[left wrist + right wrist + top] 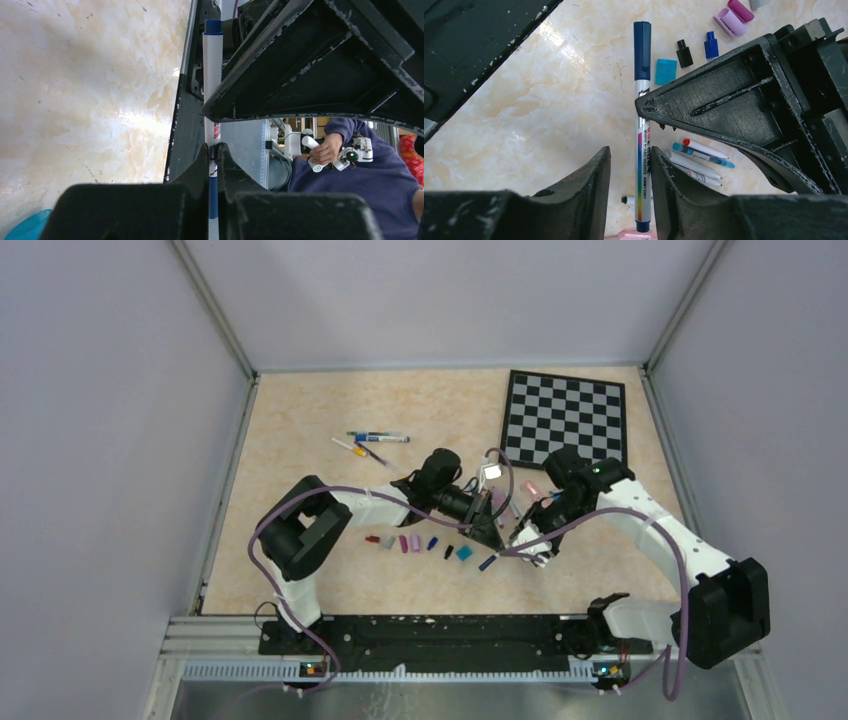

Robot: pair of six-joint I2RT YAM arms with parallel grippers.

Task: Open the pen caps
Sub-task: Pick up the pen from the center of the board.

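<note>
L end effector (213, 150) clamped on a slim white plastic marker pen (642, 145) just below its navy cap (642, 45), over the marbled beige bench (549, 100). R end effector (630, 155) straddles the barrel, fingers apart, not gripping. Pen prob. light, stiff, slick: grip barrel firmly, pull cap straight off.

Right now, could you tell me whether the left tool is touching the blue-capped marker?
Touching. The left wrist view shows the left tool shut on the blue-capped marker, both fingers pressed against its white barrel.
</note>
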